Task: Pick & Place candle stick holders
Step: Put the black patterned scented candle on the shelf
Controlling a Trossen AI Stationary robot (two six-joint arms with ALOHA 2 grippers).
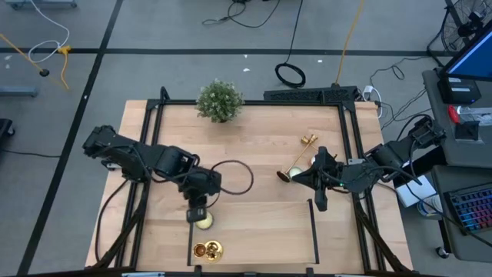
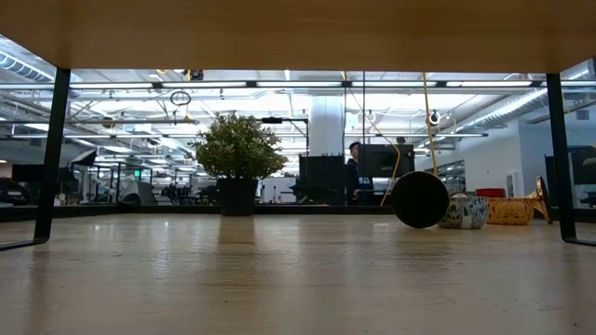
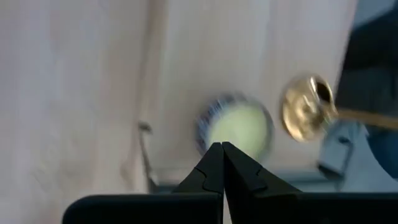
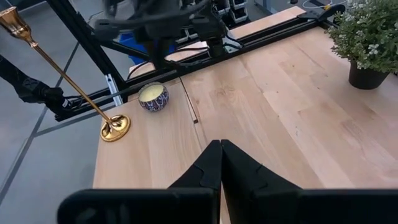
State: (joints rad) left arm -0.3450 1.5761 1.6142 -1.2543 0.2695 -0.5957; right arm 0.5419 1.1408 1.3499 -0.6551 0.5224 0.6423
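Near the counter's front edge point(image 1: 254, 231), the left gripper point(image 1: 197, 213) hung shut and empty over a candle tin point(image 1: 203, 221); the right gripper point(image 1: 320, 201) was likewise pinched shut. Neither held a candle stick holder point(image 1: 207, 250), so the next move likely called for opening.

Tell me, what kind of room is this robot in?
Probably a robotics lab or workshop. Two dark arms work at a framed wooden table, cables trail over a grey floor, and the low view looks into a big open hall with ceiling lights and computer screens.
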